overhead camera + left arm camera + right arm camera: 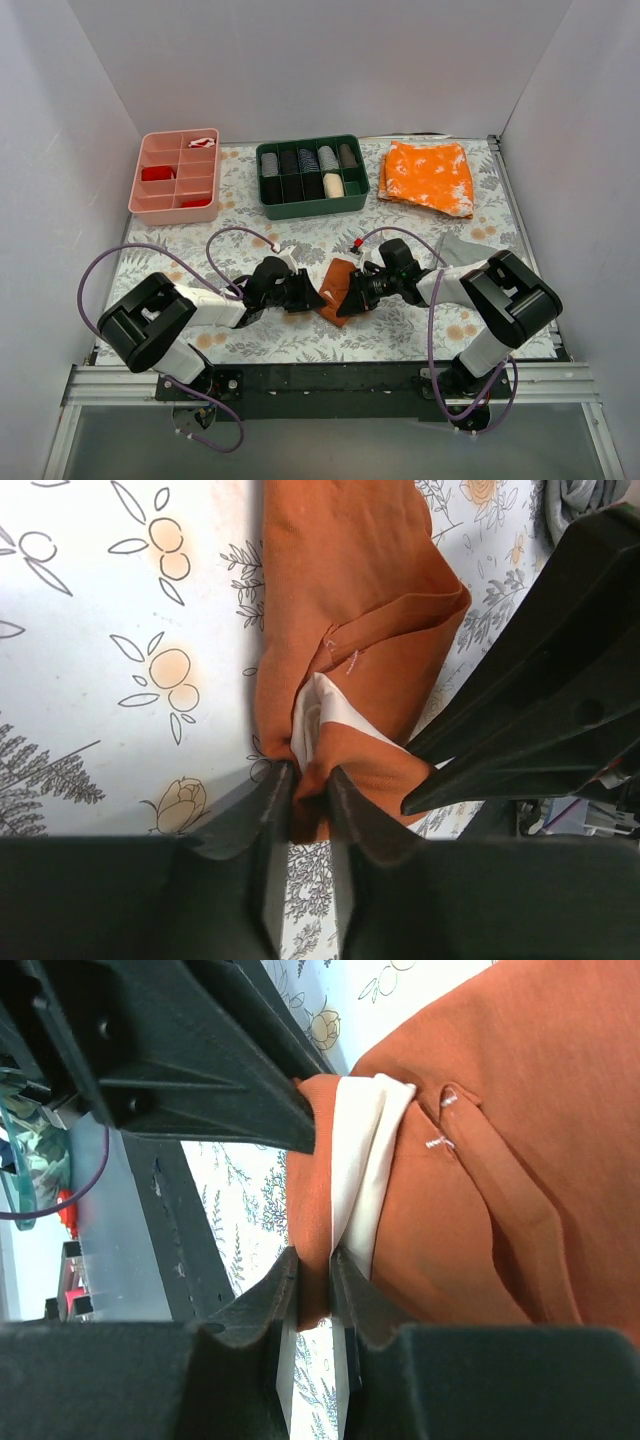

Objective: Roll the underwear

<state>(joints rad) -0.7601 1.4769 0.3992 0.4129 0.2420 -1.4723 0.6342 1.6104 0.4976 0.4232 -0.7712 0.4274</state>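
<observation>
The underwear (340, 278) is a small rust-brown cloth, folded, lying on the flowered table mat between my two arms. In the left wrist view the underwear (350, 610) shows a pale cream inner face at its near fold. My left gripper (310, 785) is shut on that near fold. My right gripper (313, 1265) is shut on an edge of the underwear (520, 1160), just beside the cream layer. From above, the left gripper (318, 298) and right gripper (346, 302) meet at the cloth's near corner, almost touching each other.
A pink divided tray (177, 177) stands at the back left. A green tray (312, 205) with rolled cloths stands at the back middle. A bright orange speckled cloth (430, 175) lies at the back right, and a grey cloth (465, 248) lies beside my right arm.
</observation>
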